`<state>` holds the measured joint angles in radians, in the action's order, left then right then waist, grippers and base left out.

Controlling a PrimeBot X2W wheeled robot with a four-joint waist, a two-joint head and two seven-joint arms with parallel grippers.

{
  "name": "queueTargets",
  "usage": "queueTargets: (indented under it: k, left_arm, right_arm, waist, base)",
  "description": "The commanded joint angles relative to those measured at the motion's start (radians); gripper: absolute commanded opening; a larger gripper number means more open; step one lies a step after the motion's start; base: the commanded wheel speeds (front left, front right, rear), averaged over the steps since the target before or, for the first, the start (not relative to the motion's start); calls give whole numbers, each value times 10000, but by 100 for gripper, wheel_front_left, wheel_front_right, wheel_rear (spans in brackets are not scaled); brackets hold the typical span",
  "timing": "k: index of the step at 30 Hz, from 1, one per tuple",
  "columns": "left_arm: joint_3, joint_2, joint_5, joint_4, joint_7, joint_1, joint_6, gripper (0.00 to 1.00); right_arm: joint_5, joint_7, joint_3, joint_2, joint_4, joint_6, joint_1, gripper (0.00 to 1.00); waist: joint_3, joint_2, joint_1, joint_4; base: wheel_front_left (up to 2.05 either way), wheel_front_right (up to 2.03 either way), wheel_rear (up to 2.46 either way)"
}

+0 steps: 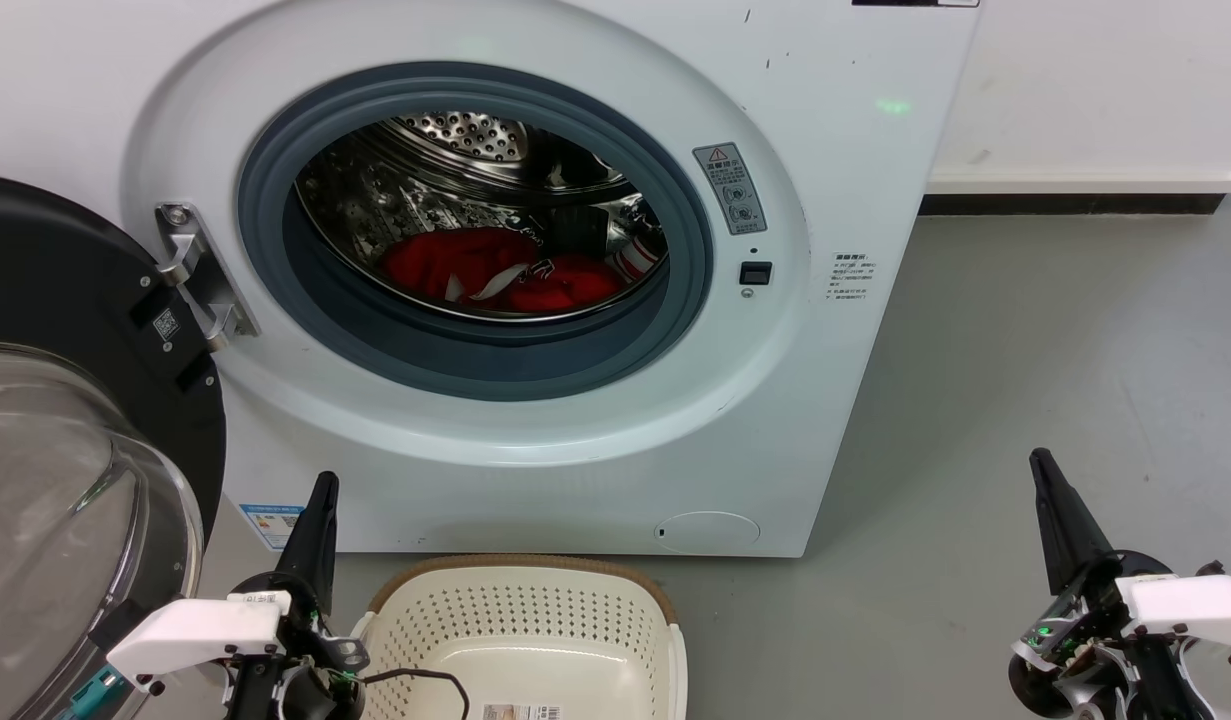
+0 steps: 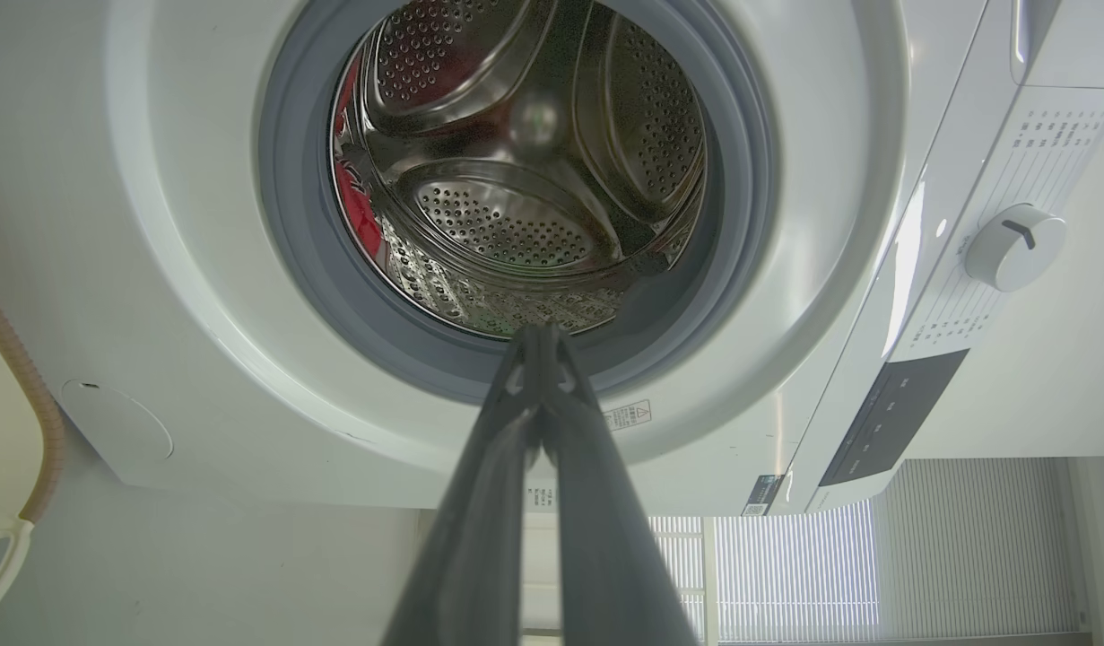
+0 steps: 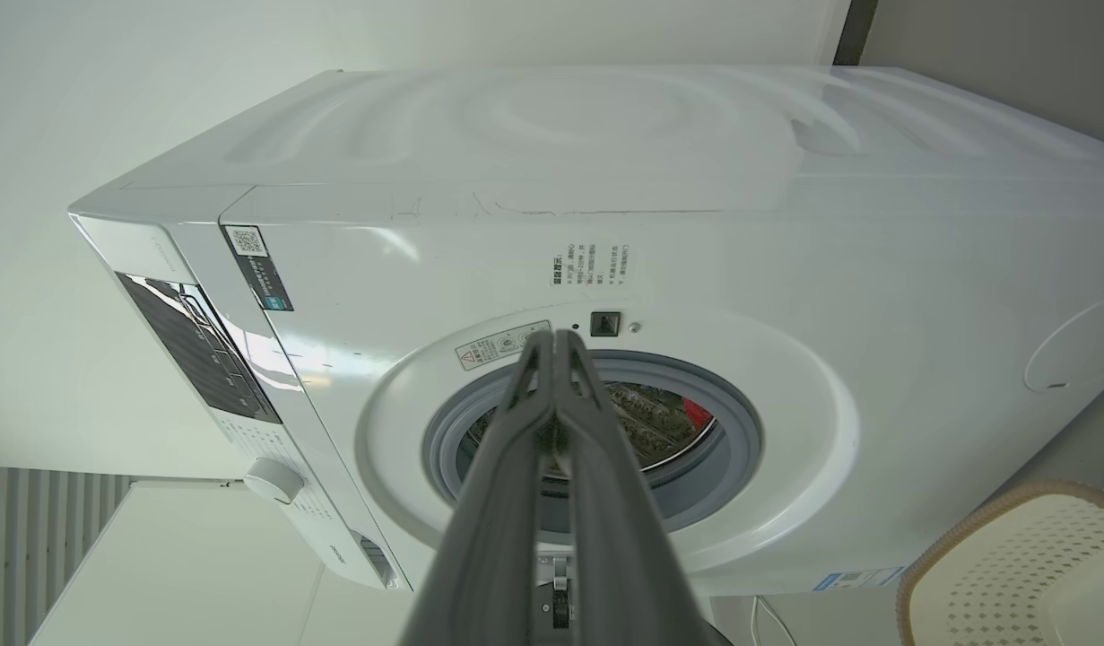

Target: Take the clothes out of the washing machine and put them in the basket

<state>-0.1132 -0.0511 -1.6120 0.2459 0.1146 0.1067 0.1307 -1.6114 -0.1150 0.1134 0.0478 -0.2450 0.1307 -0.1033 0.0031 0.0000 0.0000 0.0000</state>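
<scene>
Now, with our left gripper [image 1: 321, 497] and right gripper [image 1: 1043, 478] both clenched empty, we should open 1 wide before reaching the clothes [image 1: 495, 265].

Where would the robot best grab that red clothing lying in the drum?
Probably the bunched front hump of the clothes, pinched from above after reaching straight in through the washing machine's open front: they lie heaped low in the drum, folds facing the opening.

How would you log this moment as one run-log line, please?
door open | clothes in washing machine | basket in front | left pincer shut | right pincer shut | nothing held
</scene>
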Motion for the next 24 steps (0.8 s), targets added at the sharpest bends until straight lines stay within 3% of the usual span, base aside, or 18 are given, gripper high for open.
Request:
queueTargets:
  k: [1,11,12,24]
  left_arm:
    - [-25,21,-21,-6,19,64,16,0]
    - [-25,21,-21,-6,19,65,16,0]
    - [0,0,0,0,0,0,0,100]
    - [82,24,426,36,-443,-384,0,100]
  right_arm:
    - [-34,-9,5,48,-12,0,-125,0]
    - [-34,-9,6,48,-12,0,-125,0]
    - [0,0,0,0,0,0,0,100]
    - [207,438,-101,-26,-82,0,376,100]
  waist:
    - [0,0,0,0]
    - [0,0,0,0]
    - [0,0,0,0]
    - [9,0,0,-8]
  base:
    - [0,0,0]
    - [0,0,0]
    - [0,0,0]
    - [0,0,0]
